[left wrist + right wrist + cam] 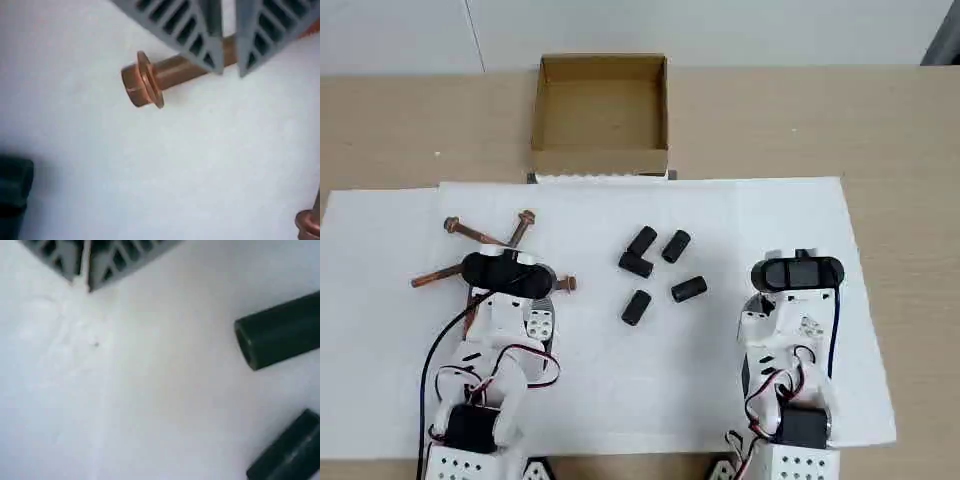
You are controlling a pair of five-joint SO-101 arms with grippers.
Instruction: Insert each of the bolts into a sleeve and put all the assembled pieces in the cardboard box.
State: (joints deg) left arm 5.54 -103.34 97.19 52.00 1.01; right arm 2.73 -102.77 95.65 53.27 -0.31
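- The open, square brown cardboard box sits at the middle of the tabletop's far edge. Nothing lies inside it.
- A large white paper sheet covers the tabletop in front of the box; its far edge touches the box's front wall.
- Copper-coloured metal bolts with flanged hexagonal heads and long smooth-looking shanks lie fanned out near the sheet's left edge. At least four can be counted, and part of the group is hidden under the left arm.
- Five short black cylindrical sleeves lie scattered at the sheet's centre, all on their sides; two of them touch, and none holds a bolt.
- The left end effector hangs over one bolt's shank, with its grey ribbed fingers narrowly parted. The shank runs across behind both tips, and whether they touch it is hard to say.
- Another bolt head lies near that bolt.
- The right arm stands near the sheet's right edge. The right end effector has its fingers pressed together, empty, just above bare paper.
- Two sleeves, and, lie nearby, apart from it.
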